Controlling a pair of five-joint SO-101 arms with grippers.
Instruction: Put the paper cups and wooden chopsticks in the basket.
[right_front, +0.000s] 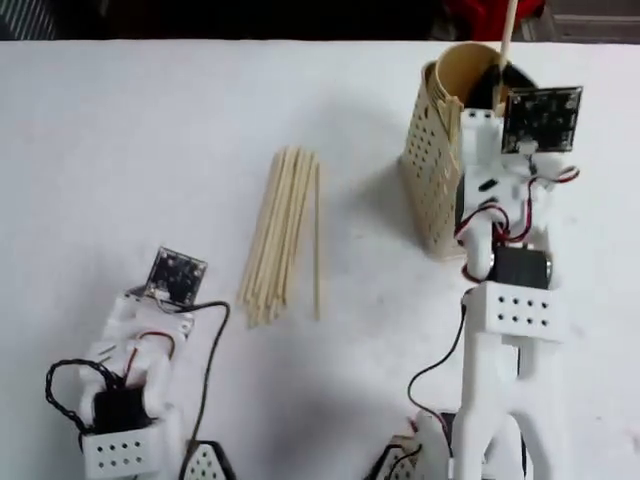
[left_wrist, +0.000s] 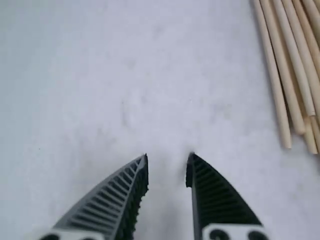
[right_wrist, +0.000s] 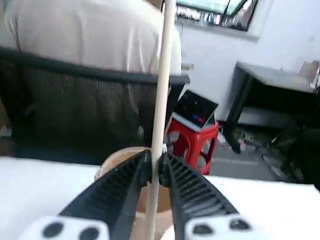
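Note:
A bundle of wooden chopsticks (right_front: 282, 232) lies on the white table, left of the perforated beige basket (right_front: 432, 170). A paper cup (right_front: 463, 72) stands inside the basket. Over the basket my right gripper (right_wrist: 156, 161) is shut on a single chopstick (right_wrist: 162, 75) that stands upright above the cup (right_wrist: 120, 159); the same chopstick (right_front: 508, 32) rises past the table's far edge. At the near left my left gripper (left_wrist: 167, 159) hovers open over bare table, the ends of the chopstick bundle (left_wrist: 292, 70) off to one side.
Bare white tabletop (right_front: 150, 130) spreads around the bundle and left of the basket. A black mesh chair (right_wrist: 75, 110) and a red stool (right_wrist: 192, 137) stand beyond the table's far edge. Cables trail from the arm bases at the front.

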